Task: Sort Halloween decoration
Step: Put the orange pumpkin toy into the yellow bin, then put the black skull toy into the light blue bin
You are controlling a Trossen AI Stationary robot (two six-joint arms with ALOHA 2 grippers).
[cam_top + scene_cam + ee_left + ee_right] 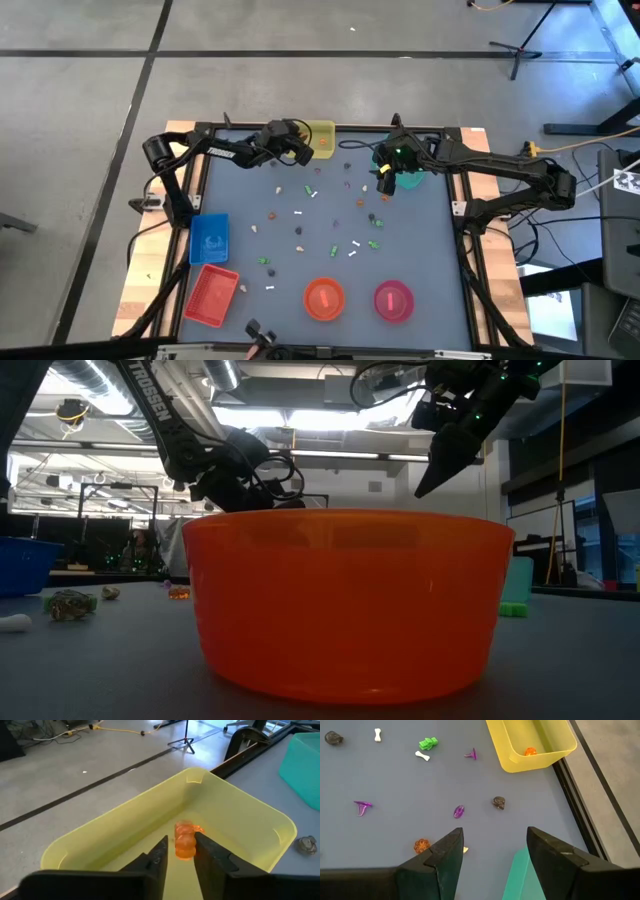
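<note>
The Halloween decoration lies scattered over the grey table (pixel 420 250) as tiny trinkets: white bones (pixel 422 755), purple pieces (pixel 459 811), a dark skull (pixel 498 802), a green piece (pixel 427 743), an orange pumpkin (pixel 421 845). My left gripper (pixel 180 838) reaches into the yellow tray (pixel 240 795) at the far edge, fingers a little apart. A blurred orange trinket (pixel 185 845) shows in their gap, over the tray's floor. My right gripper (pixel 495 855) hangs open above the table beside the teal bin (pixel 520 875), with nothing between its fingers. My left gripper has the orange trinket (pixel 185 851) in line with its fingertips, which slant down into the tray. A strip of yellow shows between the trinket and one finger (pixel 161 851). Whether the other finger (pixel 206 849) touches it, I cannot tell.
Along the near edge stand a red tray with a blue tray (pixel 209 238) behind it, an orange bowl (pixel 324 298) and a pink bowl (pixel 393 299). An orange trinket (pixel 530 751) shows in the yellow tray. Open tabletop lies between the loose trinkets.
</note>
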